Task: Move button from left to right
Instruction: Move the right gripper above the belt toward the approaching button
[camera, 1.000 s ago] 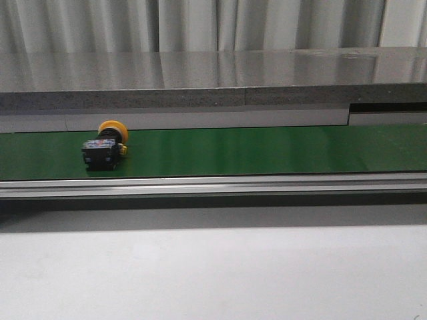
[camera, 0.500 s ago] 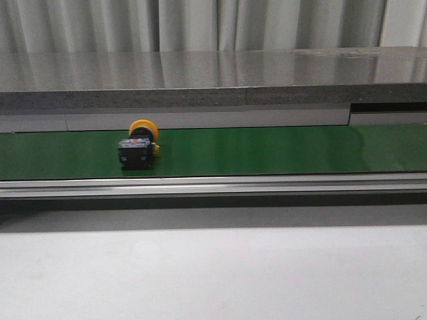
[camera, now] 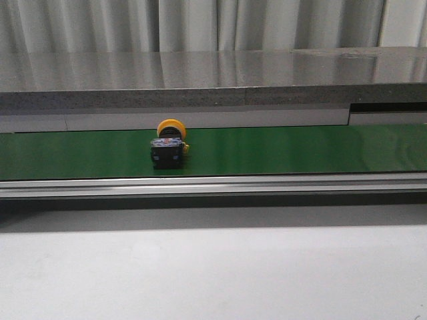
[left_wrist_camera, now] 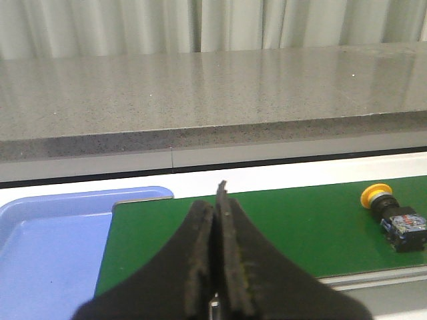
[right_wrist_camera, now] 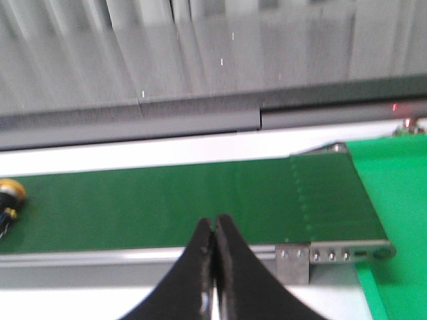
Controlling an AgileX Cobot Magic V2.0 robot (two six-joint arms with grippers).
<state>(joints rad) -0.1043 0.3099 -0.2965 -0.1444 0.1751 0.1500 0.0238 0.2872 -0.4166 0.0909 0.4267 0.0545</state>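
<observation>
- The button (camera: pixel 169 144) lies on its side on the green conveyor belt (camera: pixel 287 150), left of the belt's middle in the front view, yellow cap toward the far grey ledge (camera: pixel 213 83), dark body toward the near rail.
- Left hand (left_wrist_camera: pixel 217 220): clenched, its fingers pressed together and grasping nothing. The button (left_wrist_camera: pixel 393 215) sits well apart from it, at about 3 o'clock. A blue tray (left_wrist_camera: pixel 47 233) lies at about 9 o'clock.
- Right hand (right_wrist_camera: pixel 215 250): clenched and empty. Only the button's yellow edge (right_wrist_camera: pixel 11 193) shows, far off at about 9 o'clock, across the belt from its end roller (right_wrist_camera: pixel 333 250).
</observation>
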